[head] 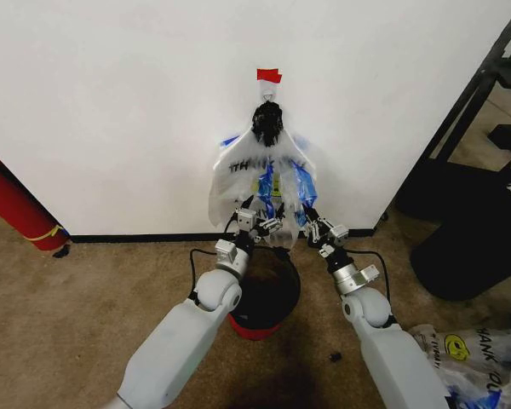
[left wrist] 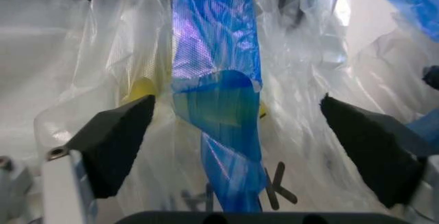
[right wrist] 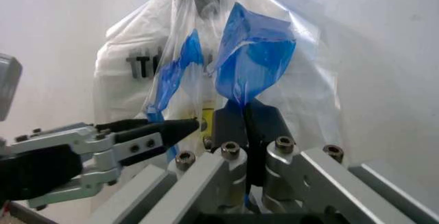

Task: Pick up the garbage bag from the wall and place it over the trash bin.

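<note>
White wall (head: 111, 102) — garbage bag (head: 257, 175) hangs; our right gripper (right wrist: 245, 126) pinches blue strip, left gripper (left wrist: 237, 147) spread, strip between fingers.

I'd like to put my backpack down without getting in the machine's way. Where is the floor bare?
Bare carpet lies between the red cylinder and the left arm. It is crowded at the wall, where the left gripper is open at the garbage bag, the right gripper pinches it, and the trash bin stands below. More bags and black furniture fill the right.
</note>
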